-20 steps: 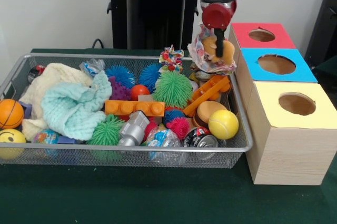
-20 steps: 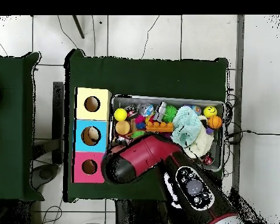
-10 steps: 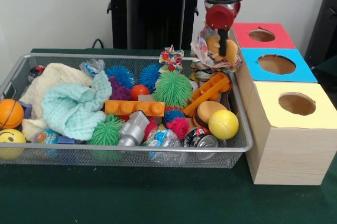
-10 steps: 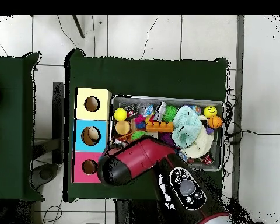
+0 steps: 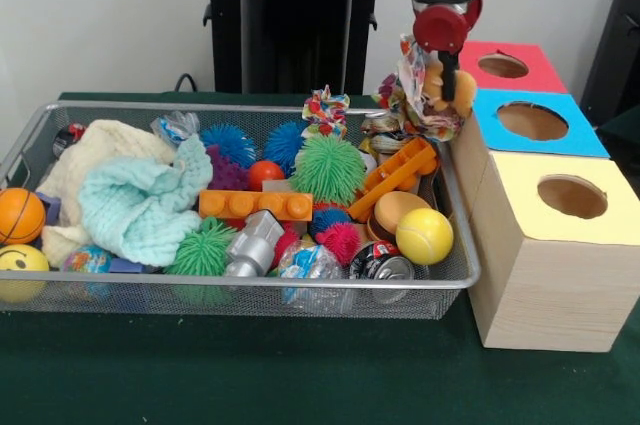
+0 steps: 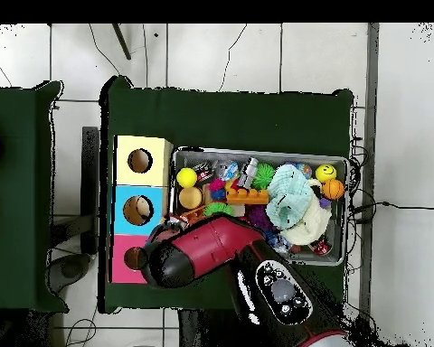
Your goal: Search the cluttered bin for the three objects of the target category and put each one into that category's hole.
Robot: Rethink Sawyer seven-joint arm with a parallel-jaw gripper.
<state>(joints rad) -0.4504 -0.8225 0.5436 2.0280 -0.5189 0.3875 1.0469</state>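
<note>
Claw point(image 5: 447, 70) up in the air at the bin's box-side end, clamped on an orange-tan toy with a crumpled colourful wrapper clinging beside it; toy hangs clear of the clutter, just beside the near edge of the blue-topped box point(image 5: 540, 123), over the gap between bin rim and boxes. Red arm point(image 6: 212, 253) in overhead view covers the claw and reaches toward the red-topped box point(image 6: 130, 260). Three wooden boxes in a row, touching each other: red-topped, blue-topped, yellow-topped box point(image 5: 560, 207), each with one round hole on top. Wire mesh bin point(image 5: 250, 290) sits on the green worktop point(image 5: 300, 375), packed: mint knitted cloth point(image 5: 140, 207) over a cream cloth point(image 5: 95, 150), green spiky ball point(image 5: 328, 167), orange toy brick point(image 5: 255, 205), yellow ball point(image 5: 424, 235) against the bin's right corner, toy burger bun point(image 5: 395, 210) beside it, orange basketball point(image 5: 20, 215), yellow smiley ball point(image 5: 20, 267) at left end, crushed can point(image 5: 380, 263) at front rim, grey toy point(image 5: 252, 243) mid-front.
</note>
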